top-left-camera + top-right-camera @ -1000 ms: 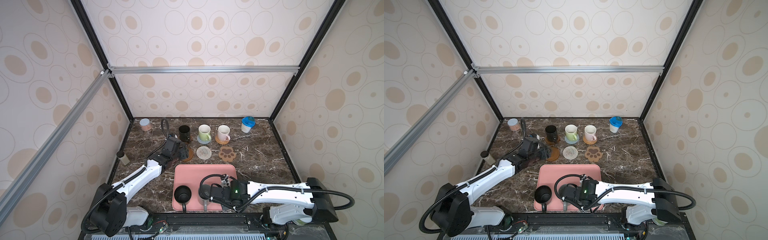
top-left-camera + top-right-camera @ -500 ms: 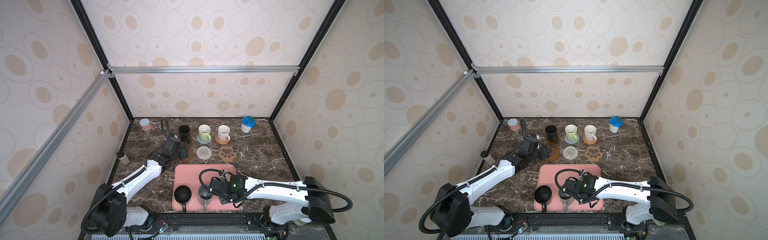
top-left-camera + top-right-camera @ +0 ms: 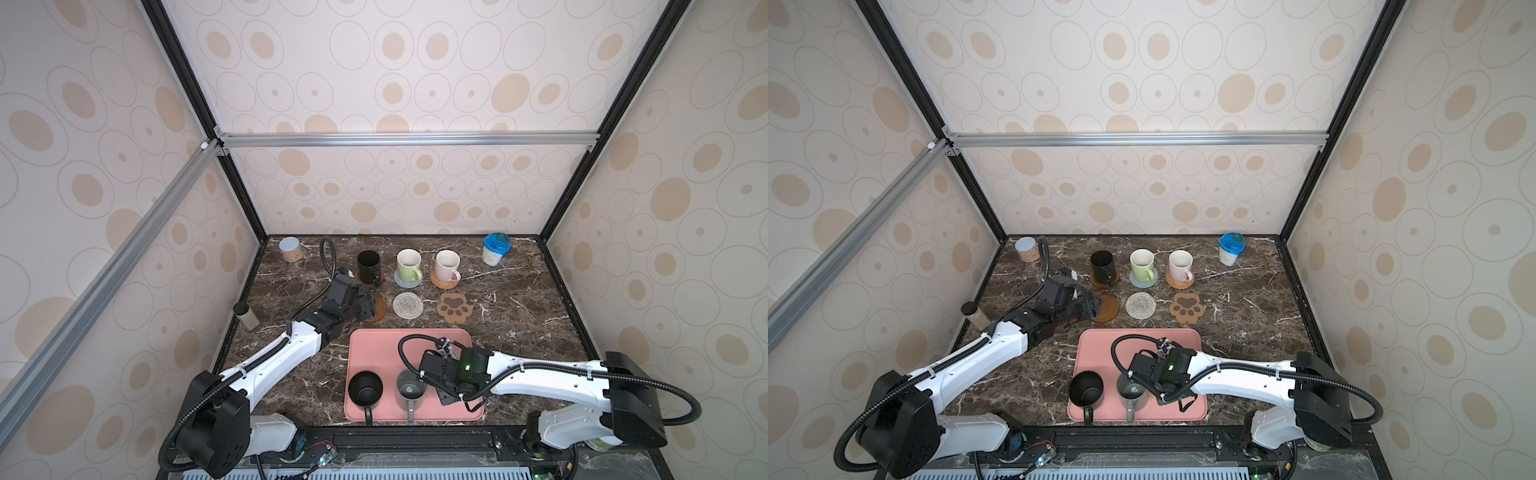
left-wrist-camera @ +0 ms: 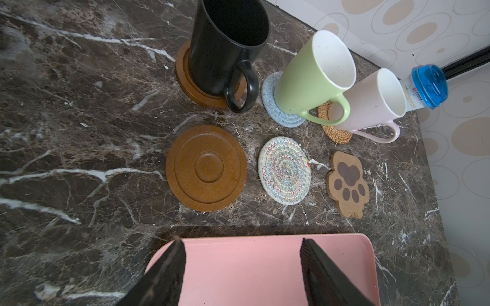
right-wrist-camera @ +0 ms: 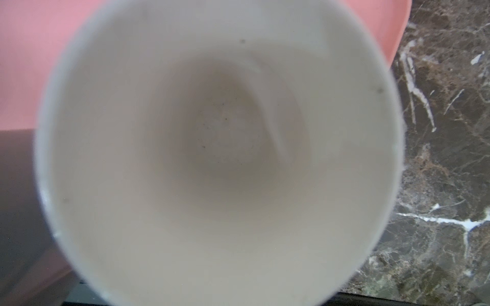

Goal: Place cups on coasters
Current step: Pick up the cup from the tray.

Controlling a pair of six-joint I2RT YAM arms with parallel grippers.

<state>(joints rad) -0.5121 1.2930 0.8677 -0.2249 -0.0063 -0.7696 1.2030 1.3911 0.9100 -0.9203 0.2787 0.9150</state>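
On the back row coasters stand a black cup, a pale green cup and a pale pink cup. The brown disc, whitish woven round and paw coaster lie bare. Another black cup and a grey cup stand on the pink tray. My right gripper is low over the tray beside the grey cup, shut on a cup with a white inside that fills the right wrist view and is hidden in both top views. My left gripper hangs open and empty by the brown disc.
A white tub with a blue lid stands at the back right and a pinkish can at the back left. A small dark-capped jar sits against the left wall. Walls enclose three sides.
The right gripper's jaws have closed at the cup on the tray, and its wrist has shifted slightly there. The left arm has stayed nearly still.
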